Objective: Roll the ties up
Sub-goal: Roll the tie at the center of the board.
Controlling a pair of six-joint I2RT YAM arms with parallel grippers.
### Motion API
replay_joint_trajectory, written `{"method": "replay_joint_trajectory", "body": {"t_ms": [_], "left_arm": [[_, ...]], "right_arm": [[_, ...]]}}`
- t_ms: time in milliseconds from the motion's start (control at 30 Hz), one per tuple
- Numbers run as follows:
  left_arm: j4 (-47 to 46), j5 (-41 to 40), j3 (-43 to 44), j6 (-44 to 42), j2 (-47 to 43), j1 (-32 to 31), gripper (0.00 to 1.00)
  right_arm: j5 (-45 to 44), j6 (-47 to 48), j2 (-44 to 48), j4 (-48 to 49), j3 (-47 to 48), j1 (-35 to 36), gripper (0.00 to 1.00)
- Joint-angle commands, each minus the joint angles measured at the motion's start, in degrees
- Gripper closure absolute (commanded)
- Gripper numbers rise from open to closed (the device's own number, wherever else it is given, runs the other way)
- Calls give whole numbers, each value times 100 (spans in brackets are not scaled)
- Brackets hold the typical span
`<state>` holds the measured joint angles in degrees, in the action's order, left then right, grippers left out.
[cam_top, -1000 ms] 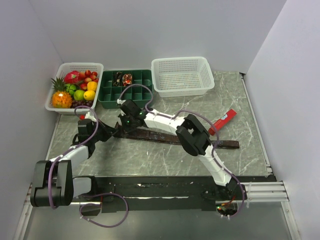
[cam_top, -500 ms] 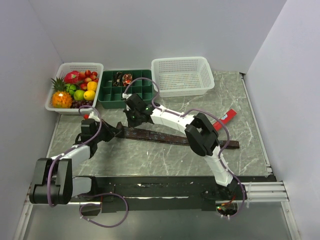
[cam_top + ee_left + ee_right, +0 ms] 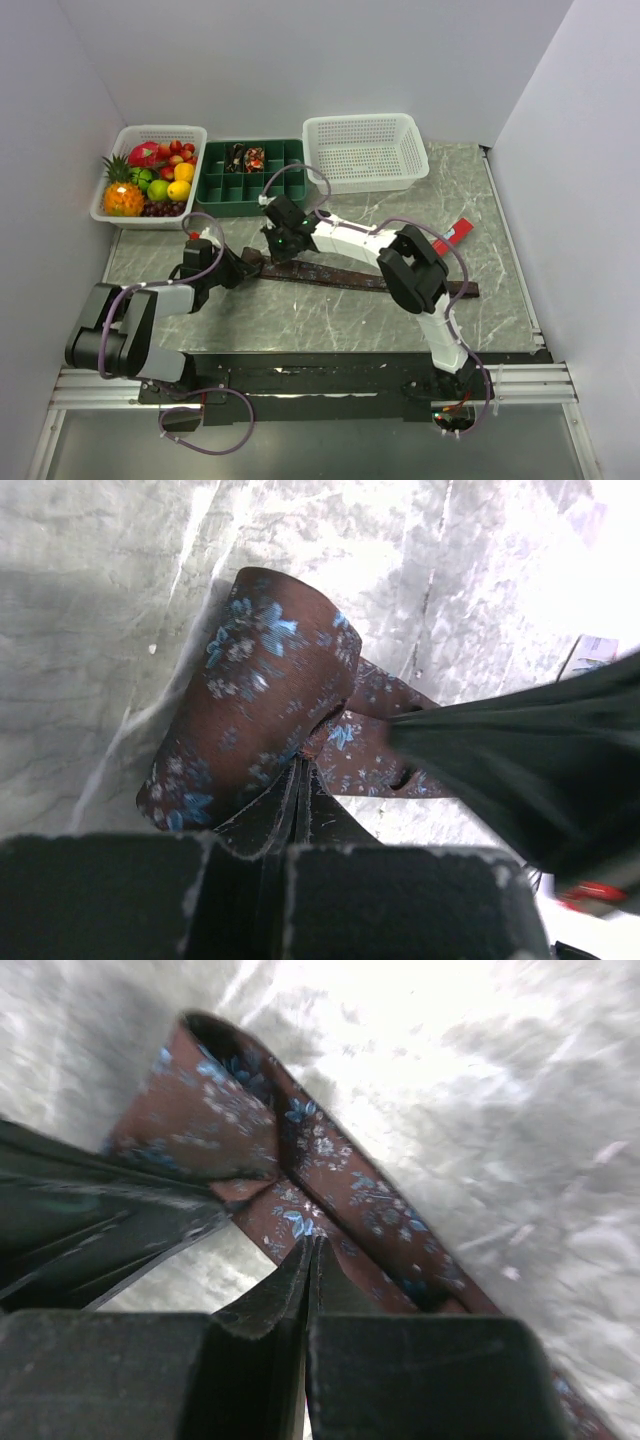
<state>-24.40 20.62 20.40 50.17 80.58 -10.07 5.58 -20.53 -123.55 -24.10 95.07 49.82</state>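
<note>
One dark brown tie (image 3: 360, 277) with small blue flowers lies slanted across the marble table. Its left end is folded back over itself into a loop (image 3: 260, 680). At that fold my left gripper (image 3: 247, 267) is shut, its tips (image 3: 300, 765) pinching the edge of the fabric. Close to its right, my right gripper (image 3: 276, 252) is also shut. Its closed tips (image 3: 312, 1242) press down on the flat strip (image 3: 340, 1190) just past the fold, with nothing between them. The two grippers nearly touch; the right one's dark finger (image 3: 520, 750) shows in the left wrist view.
At the back stand a white basket of fruit (image 3: 150, 185), a green compartment tray (image 3: 250, 178) holding rolled dark fabric (image 3: 246, 157), and a white mesh basket (image 3: 365, 150). A small red bar (image 3: 450, 240) lies right of the right arm.
Both grippers have shifted to the right along the tie. The left one has brought the tie's left end with it, folding it over toward the right gripper.
</note>
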Motion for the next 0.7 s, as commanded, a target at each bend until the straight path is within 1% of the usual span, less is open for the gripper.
{"method": "replay_joint_trajectory", "body": {"t_ms": [0, 167, 267, 533, 667], "left_arm": [[-460, -102, 183, 89, 230, -92, 99], [-373, -225, 245, 72, 301, -154, 99], [-329, -269, 271, 63, 292, -154, 99], [-127, -357, 438, -42, 353, -171, 99], [-64, -392, 465, -78, 362, -180, 99]], "right_arm": [[135, 6, 612, 537, -111, -157, 100], [469, 23, 534, 669, 12, -157, 100], [628, 32, 384, 635, 274, -122, 100], [917, 76, -178, 590, 653, -122, 100], [997, 163, -538, 442, 1021, -96, 100]]}}
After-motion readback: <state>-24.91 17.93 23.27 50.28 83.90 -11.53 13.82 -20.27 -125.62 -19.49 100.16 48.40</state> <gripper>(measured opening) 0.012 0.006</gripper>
